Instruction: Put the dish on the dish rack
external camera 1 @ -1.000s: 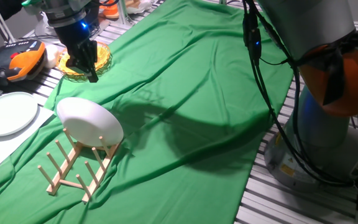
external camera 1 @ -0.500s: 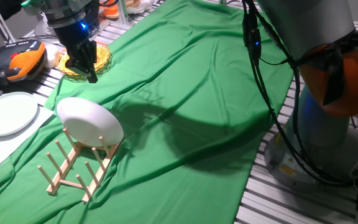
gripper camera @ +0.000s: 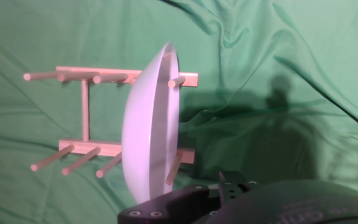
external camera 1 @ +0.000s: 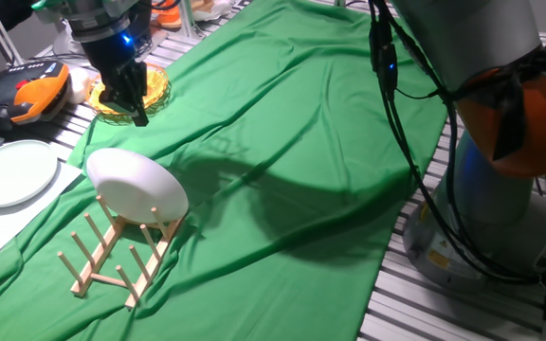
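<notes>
1. On the green cloth (external camera 1: 292, 133) that covers the table, the dish rack (external camera 1: 121, 254) sits near the left front corner, its light-wood rails parallel and its pegs pointing up.
2. At the rack's far end the dish (external camera 1: 136, 186) stands on edge between pegs, tilted, with its rounded white underside facing the fixed camera.
3. From the hand view the dish (gripper camera: 149, 124) shows nearly edge-on, slotted between the last pegs of both rails of the dish rack (gripper camera: 84, 111); one peg tip pokes past its rim at the top and another at the bottom.
4. Beyond the rack, the gripper (external camera 1: 131, 99) hangs above the table, well apart from the dish and holding nothing. Its dark fingers point down and look close together, but I cannot tell whether they are fully pressed shut.
5. Behind the gripper lies an orange-yellow wire basket (external camera 1: 154, 90).
6. Left of the rack, a paler flat-rimmed plate (external camera 1: 9, 172) rests off the cloth.
7. Farther back lies an orange and black device (external camera 1: 28, 91).
</notes>
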Controlling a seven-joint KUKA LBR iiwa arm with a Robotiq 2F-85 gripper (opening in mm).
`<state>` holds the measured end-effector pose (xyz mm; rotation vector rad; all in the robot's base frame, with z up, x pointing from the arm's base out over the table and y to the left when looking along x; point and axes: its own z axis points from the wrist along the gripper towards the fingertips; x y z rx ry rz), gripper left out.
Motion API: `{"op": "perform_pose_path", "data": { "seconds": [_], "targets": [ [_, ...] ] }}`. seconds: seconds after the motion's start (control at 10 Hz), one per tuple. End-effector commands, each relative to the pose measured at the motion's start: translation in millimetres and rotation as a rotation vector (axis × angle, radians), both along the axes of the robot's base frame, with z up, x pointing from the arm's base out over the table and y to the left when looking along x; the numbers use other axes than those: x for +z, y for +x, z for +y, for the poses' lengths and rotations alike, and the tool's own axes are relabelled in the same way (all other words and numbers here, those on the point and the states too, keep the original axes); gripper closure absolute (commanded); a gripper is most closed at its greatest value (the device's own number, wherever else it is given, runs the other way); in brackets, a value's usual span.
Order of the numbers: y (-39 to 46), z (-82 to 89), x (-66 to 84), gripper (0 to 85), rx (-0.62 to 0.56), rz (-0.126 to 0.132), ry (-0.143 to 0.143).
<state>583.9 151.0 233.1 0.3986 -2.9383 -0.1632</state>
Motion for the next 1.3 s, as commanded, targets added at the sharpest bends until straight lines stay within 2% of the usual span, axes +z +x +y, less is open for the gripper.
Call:
{"op": "perform_pose_path", "data": {
  "seconds": [0.0, 1.2],
  "targets": [
    [0.1, 0.1, 0.1, 85.0, 0.0, -0.001, -0.001],
    [0.3, -0.3, 1.0, 85.0, -0.007, 0.009, -0.001]
  ]
}}
